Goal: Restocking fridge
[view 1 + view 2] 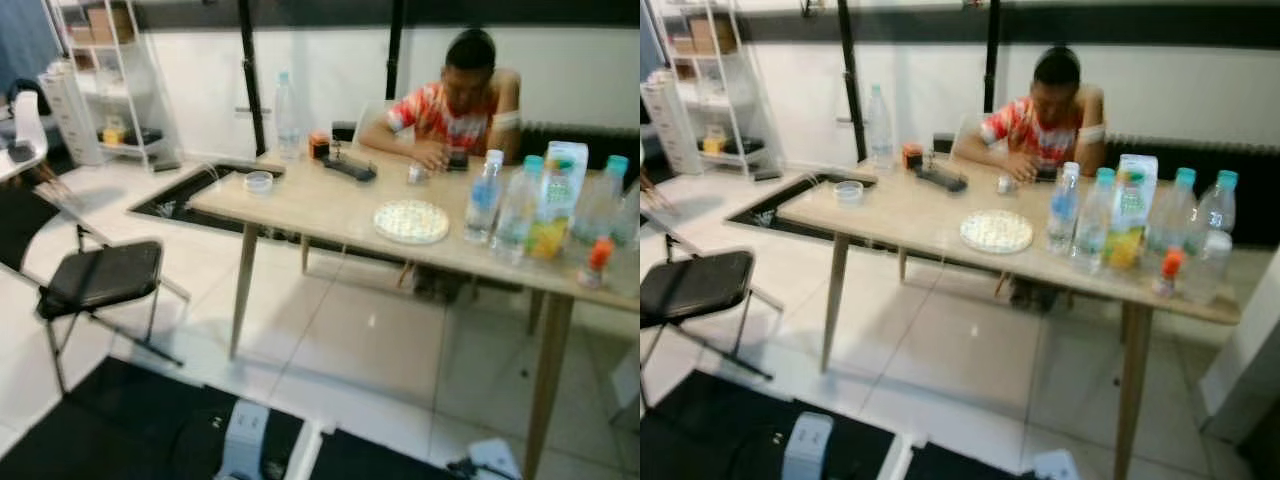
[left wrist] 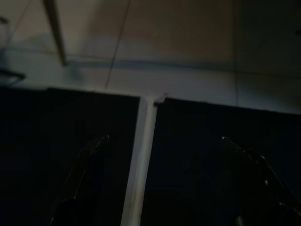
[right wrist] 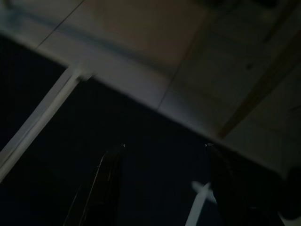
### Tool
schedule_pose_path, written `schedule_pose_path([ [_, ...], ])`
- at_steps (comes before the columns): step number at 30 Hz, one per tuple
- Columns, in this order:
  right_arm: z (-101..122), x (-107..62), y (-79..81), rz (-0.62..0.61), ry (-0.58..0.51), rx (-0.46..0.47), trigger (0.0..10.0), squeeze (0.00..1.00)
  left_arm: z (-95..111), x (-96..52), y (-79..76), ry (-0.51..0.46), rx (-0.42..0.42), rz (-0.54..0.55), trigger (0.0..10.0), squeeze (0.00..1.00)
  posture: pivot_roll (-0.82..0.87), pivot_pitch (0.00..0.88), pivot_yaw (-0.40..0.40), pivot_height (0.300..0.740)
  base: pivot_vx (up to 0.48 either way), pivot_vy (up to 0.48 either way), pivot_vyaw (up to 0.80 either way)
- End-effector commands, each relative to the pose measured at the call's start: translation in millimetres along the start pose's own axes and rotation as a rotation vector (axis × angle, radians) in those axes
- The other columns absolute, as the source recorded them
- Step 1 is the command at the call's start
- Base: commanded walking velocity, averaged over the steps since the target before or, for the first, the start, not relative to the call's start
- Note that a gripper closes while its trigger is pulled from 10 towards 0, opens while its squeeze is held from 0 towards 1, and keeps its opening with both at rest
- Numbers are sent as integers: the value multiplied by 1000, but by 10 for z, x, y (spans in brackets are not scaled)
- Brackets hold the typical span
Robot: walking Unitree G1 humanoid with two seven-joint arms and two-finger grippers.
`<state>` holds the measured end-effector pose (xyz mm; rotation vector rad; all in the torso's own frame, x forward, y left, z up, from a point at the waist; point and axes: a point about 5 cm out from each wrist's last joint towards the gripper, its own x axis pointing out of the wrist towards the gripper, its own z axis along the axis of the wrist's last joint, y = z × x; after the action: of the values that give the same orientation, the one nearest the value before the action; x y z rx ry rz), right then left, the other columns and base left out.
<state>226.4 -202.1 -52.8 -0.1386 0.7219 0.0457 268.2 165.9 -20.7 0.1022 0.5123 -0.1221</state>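
Several bottles (image 1: pixel 485 195) and a juice carton (image 1: pixel 556 200) stand clustered at the right end of a wooden table (image 1: pixel 310 205), beside a round plate (image 1: pixel 411 221). A person (image 1: pixel 455 100) sits at the far side. A black folding chair (image 1: pixel 100 275) stands left. Left gripper (image 2: pixel 164 146) and right gripper (image 3: pixel 162 150) hang over dark floor mats, fingers spread wide, holding nothing.

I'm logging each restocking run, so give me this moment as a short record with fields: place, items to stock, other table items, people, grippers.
place: room with a wooden table on a tiled floor, folding chair to the robot's left
items to stock: bottles and a juice carton grouped at the table's right end
other table items: round plate, lone bottle at the far left corner, small bowl
people: one person seated behind the table
grippers: left gripper and right gripper open, above dark floor mats
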Motion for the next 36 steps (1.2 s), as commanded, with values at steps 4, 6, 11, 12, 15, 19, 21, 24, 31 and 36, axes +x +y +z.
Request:
schedule_pose_path([
  [4, -43, -6, 78, 14, 8, 20, 10000, 0, -120, -43, 44, 47, -8, 6, 10000, 0, -49, 60, 43, 740, 404, 0, -800],
  [6, -46, -7, 75, 12, 8, 20, 10000, 0, -120, -40, 26, 47, -36, -4, 10000, 0, -49, 60, 43, 740, 379, 0, -800],
  [11, -77, -17, 68, 7, 18, 19, 10000, 0, -166, -26, -73, 123, 80, -80, 10000, 0, -47, 60, 46, 740, 0, 0, -168],
  [12, -81, -18, 70, 7, 18, 20, 10000, 0, -154, -25, -78, 112, 93, -82, 10000, 0, -49, 61, 47, 740, 0, -480, 0],
  [15, -83, -19, 73, 6, 16, 25, 10000, 0, -133, -24, -73, 91, 103, -79, 10000, 0, -49, 60, 48, 740, 0, -480, 0],
  [19, -88, -21, 78, 5, 16, 30, 10000, 0, -139, -25, -80, 94, 110, -88, 10000, 0, -50, 61, 49, 740, 0, -480, 0],
  [21, -90, -22, 76, 5, 16, 30, 10000, 0, -137, -24, -77, 95, 112, -85, 10000, 0, -50, 60, 49, 740, 0, -480, 0],
  [24, -91, -22, 72, 4, 17, 29, 10000, 0, -121, -24, -60, 78, 76, -57, 10000, 0, -49, 60, 48, 740, 0, -320, 0],
  [31, -84, -21, 68, 4, 15, 28, 10000, 0, -110, -26, -14, 67, 70, -20, 10000, 0, -48, 60, 46, 740, 0, 0, 0],
  [36, -76, -17, 82, 10, 13, 26, 10000, 0, -111, -31, 4, 60, 66, -11, 10000, 0, -46, 58, 44, 740, 0, 0, 0],
])
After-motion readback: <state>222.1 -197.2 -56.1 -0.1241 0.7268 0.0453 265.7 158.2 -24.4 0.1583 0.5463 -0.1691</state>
